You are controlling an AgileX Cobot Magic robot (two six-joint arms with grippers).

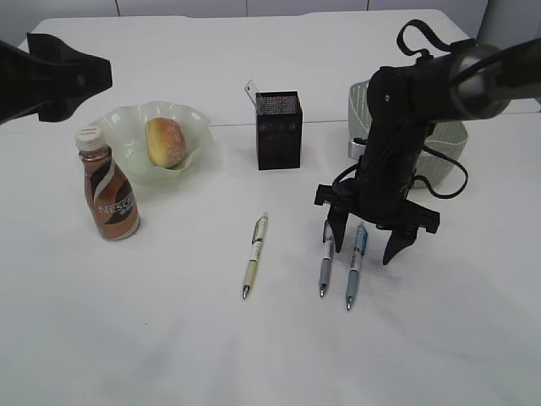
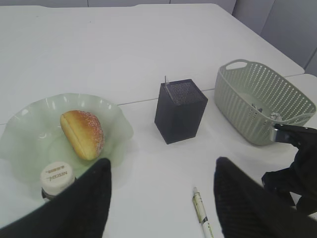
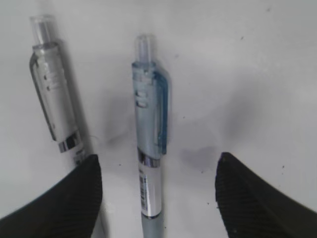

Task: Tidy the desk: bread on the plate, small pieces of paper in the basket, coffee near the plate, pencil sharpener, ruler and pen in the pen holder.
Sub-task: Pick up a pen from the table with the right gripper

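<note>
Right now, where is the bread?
The bread lies on the plate, left in the exterior view, just behind the coffee and left of the pen holder.

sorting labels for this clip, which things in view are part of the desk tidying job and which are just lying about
Part of the job:
bread on the plate
coffee
pen holder, ruler sticking out of it
basket
cream pen
grey pen
blue pen, between the open right gripper's fingers

Just lying about:
nothing visible
</note>
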